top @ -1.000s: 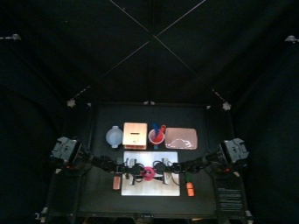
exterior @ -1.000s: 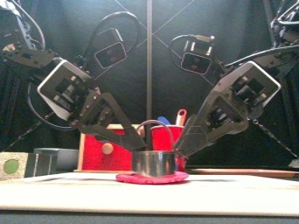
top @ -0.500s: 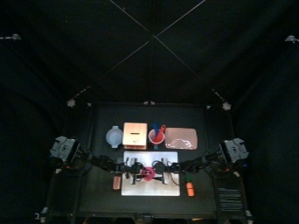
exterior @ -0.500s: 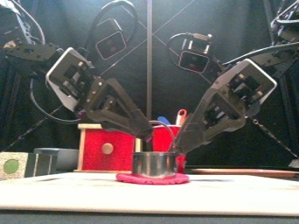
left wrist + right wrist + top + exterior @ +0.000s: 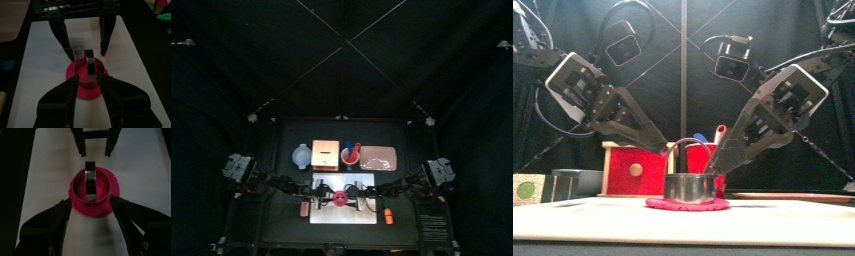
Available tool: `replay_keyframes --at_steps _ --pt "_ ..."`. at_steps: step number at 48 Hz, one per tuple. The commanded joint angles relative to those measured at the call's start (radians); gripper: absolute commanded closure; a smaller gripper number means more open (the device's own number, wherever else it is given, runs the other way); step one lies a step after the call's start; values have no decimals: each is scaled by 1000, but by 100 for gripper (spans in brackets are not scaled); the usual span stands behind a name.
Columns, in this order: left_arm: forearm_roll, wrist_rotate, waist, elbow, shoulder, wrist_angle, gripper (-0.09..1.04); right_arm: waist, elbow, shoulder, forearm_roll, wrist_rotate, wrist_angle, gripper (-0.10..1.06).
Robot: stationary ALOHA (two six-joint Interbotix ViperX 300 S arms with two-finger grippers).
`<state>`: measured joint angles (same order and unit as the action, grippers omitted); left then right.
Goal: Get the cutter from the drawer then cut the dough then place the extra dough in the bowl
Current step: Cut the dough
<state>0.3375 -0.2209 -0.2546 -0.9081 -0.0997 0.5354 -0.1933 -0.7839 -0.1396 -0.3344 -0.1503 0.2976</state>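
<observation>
Front view, bottom centre: the round metal cutter [image 5: 690, 187] stands on a flat pink dough disc [image 5: 687, 204]. A red-fronted wooden box [image 5: 636, 167] and a red cup [image 5: 704, 157] stand behind.

The left gripper [image 5: 88, 84] slants in from the upper left and the right gripper [image 5: 92, 207] from the upper right. This angle hides whether either touches the cutter.

The wrist views show both grippers spread wide, grasping nothing, with the dough beyond their fingertips.

The top view shows the white cutting board [image 5: 362, 210] under the dough. It also shows the blue-grey bowl [image 5: 301, 155] at the upper left of the surface [image 5: 405, 135].
</observation>
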Motion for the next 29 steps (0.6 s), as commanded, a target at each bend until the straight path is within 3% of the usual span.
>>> replay_keyframes --at_steps 1,17,29 --pt "-2 -2 0 3 18 8 21 6 25 44 3 -2 -14 3" --pt "-3 -3 5 35 -74 12 43 28 37 110 2 0 -109 3" --pt "-5 -3 5 61 -126 12 44 44 83 114 46 2 -167 3"
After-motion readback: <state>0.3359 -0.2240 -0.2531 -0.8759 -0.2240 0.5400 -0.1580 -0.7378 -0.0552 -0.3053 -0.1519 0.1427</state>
